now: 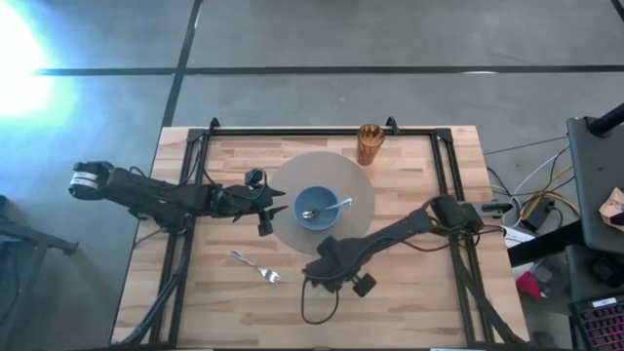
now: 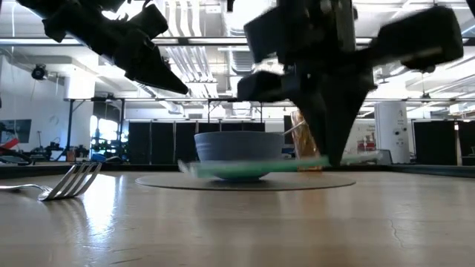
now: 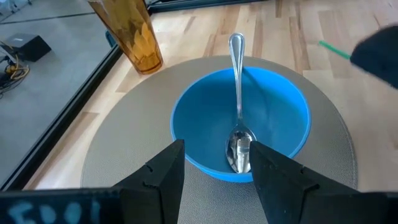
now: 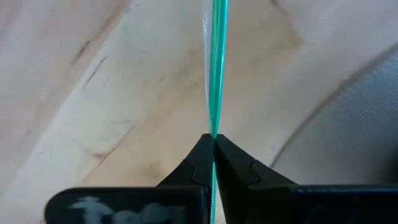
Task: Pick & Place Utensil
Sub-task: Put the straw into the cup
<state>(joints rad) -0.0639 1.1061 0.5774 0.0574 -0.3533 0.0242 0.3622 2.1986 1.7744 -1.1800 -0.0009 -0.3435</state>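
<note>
Presently the right gripper point(image 4: 213, 144) is pinched tight on a thin green utensil point(image 4: 217, 68), its two fingertips meeting on the shaft; the utensil's type cannot be determined. In the low view this green utensil point(image 2: 256, 167) sits low and level in front of the blue bowl point(image 2: 239, 147), beside the round grey mat point(image 1: 292, 175). The left gripper point(image 3: 212, 163) hovers over the near rim of the bowl point(image 3: 283, 93) with its fingers spread and nothing between them. A metal spoon point(image 3: 238, 109) rests inside the bowl, handle leaning on the far rim. An amber tumbler point(image 1: 370, 142) stands just off the mat. A fork point(image 1: 257, 267) lies on the wooden table point(image 1: 409, 302), apart from the mat.
</note>
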